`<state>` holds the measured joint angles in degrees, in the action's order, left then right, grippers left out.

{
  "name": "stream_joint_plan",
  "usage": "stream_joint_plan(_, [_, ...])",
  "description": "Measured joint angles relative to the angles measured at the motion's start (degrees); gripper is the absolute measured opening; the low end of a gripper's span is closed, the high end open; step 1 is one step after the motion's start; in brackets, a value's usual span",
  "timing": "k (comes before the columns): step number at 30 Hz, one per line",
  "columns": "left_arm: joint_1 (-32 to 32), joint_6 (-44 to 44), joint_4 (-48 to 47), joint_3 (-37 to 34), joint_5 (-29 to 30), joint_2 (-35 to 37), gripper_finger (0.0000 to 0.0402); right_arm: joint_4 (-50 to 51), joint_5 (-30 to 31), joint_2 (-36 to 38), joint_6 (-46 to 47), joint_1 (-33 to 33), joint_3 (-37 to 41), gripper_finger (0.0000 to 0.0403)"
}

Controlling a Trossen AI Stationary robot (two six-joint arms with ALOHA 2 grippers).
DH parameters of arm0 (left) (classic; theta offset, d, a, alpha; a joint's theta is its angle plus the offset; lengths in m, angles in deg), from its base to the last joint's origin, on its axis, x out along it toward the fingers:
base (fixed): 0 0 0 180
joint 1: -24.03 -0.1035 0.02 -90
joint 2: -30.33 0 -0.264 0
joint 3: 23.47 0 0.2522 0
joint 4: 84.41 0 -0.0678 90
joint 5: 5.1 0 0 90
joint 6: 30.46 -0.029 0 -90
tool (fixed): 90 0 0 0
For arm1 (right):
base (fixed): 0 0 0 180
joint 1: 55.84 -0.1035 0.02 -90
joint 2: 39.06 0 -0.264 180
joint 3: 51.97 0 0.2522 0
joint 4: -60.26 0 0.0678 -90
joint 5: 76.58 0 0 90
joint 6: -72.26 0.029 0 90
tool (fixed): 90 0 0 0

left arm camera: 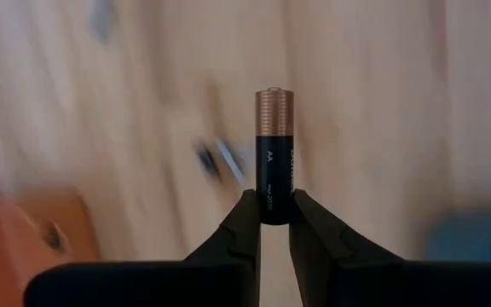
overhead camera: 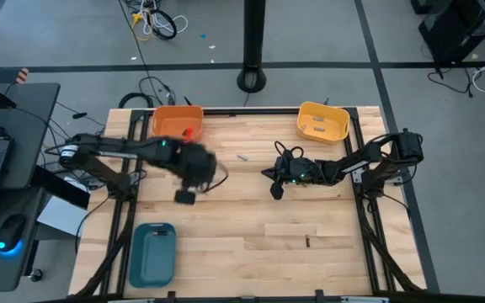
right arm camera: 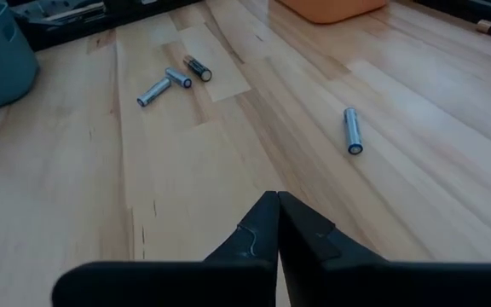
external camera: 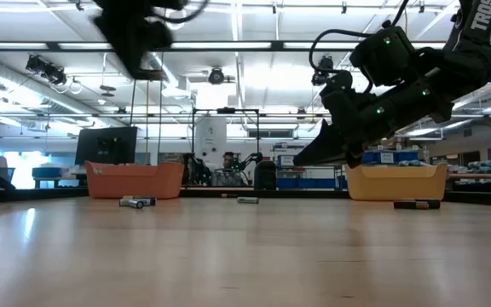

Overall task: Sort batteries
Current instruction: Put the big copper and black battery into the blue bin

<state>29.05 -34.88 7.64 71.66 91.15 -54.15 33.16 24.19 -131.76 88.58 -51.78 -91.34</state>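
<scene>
In the left wrist view, my left gripper (left arm camera: 275, 206) is shut on a black AA battery (left arm camera: 275, 153) with a copper-coloured end. In the high view this gripper (overhead camera: 185, 196) hangs over the table's left half, between the orange tray (overhead camera: 178, 120) and the teal tray (overhead camera: 152, 252). My right gripper (right arm camera: 277, 205) is shut and holds nothing. It hovers above the table's middle (overhead camera: 276, 192). Loose batteries lie flat on the wood: one alone (right arm camera: 354, 130) and three close together (right arm camera: 177, 78). My left gripper pinches the battery's black end (left arm camera: 275, 198) between its two fingertips. The battery lies along the fingers and its copper end (left arm camera: 275, 107) sticks out past them. In the low view the gripper (external camera: 135, 34) is well above the table, so the battery is lifted clear.
A yellow tray (overhead camera: 322, 120) stands at the far right and holds a few small pieces. Another battery (overhead camera: 242, 156) lies near the table's middle, and a small dark one (overhead camera: 307, 241) lies toward the near edge. Bare wood stretches across the near half.
</scene>
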Motion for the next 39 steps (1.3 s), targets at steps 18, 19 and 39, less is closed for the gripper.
stream_joint_plan(18, [29.77, 52.09, -2.82, -6.85, -13.44, 0.22, 0.0044, -1.77, -2.28, 0.0, -4.98, 1.41, 0.0, 0.0014])
stream_joint_plan(19, [31.34, 54.75, -0.54, -8.3, -13.55, 0.22, 0.0044, -1.97, -2.97, 0.0, -5.62, 1.73, -0.01, 0.0013])
stream_joint_plan(39, [42.73, 70.87, 29.39, -33.17, -21.46, 0.2, 0.0044, -3.23, -6.4, -0.02, -4.29, 3.88, -0.02, 0.0015])
